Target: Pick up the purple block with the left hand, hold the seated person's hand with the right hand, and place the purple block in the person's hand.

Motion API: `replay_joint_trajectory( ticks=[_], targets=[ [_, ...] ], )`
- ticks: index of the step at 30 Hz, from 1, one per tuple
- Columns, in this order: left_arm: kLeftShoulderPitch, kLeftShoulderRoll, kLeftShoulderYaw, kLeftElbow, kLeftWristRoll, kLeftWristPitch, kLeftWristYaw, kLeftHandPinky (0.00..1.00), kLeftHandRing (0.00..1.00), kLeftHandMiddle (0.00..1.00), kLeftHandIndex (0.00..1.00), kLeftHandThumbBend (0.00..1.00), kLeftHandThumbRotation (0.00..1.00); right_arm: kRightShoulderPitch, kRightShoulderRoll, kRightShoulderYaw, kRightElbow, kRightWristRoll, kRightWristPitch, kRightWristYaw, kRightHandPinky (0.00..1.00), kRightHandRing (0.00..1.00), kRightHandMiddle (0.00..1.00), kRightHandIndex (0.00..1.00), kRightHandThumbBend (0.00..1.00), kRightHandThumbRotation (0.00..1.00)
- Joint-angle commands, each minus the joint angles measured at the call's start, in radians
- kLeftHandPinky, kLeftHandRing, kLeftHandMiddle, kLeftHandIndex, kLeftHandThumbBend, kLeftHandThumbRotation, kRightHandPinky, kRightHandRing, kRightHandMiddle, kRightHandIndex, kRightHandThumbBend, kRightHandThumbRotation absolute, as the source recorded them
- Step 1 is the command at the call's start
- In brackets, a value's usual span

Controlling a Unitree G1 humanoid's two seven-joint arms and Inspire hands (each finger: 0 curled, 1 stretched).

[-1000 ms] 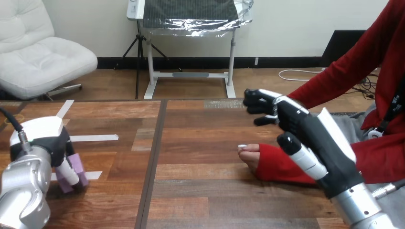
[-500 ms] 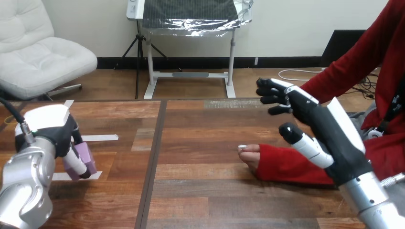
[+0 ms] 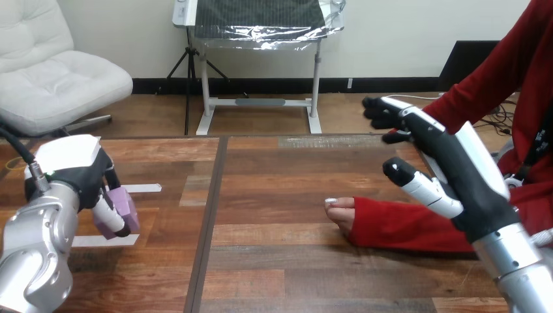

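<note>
Gripping the purple block (image 3: 122, 207) in curled fingers, the left hand (image 3: 78, 177) hangs at the near left of the surface (image 3: 280, 261). The right hand (image 3: 456, 173), loosely open and empty, hovers right of the person's hand (image 3: 341, 210), which rests mid-surface.

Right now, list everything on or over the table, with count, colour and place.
purple block: one, purple, gripped in the left hand at the table's left.
tape strips: two, white, flat on the table near the block.
table: one, brown wood, across the view.
person's hand: one, red-sleeved, resting on the table right of centre.
left hand: one, black and white, fingers curled round the block.
right hand: one, black and white, open, raised above the person's forearm.
</note>
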Motion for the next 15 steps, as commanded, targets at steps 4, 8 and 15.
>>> replay_joint_trajectory(
  ticks=[4,8,15],
  targets=[
    [-0.019,0.016,0.046,-0.091,-0.003,0.009,-0.017,0.64,0.61,0.57,0.47,0.8,0.0,-0.103,-0.082,-0.03,0.033,-0.075,0.003,-0.041,0.71,0.82,0.86,0.86,0.99,0.97],
    [-0.014,0.018,0.051,-0.112,0.0,0.013,-0.024,0.62,0.6,0.57,0.48,0.8,0.0,-0.125,-0.11,-0.028,0.062,-0.092,-0.006,-0.043,0.69,0.81,0.86,0.87,1.0,0.93],
    [-0.005,0.018,0.062,-0.151,0.003,0.021,-0.028,0.47,0.49,0.51,0.48,0.81,0.0,-0.166,-0.168,-0.018,0.118,-0.089,-0.001,-0.01,0.66,0.81,0.86,0.88,1.0,0.84]
  ],
)
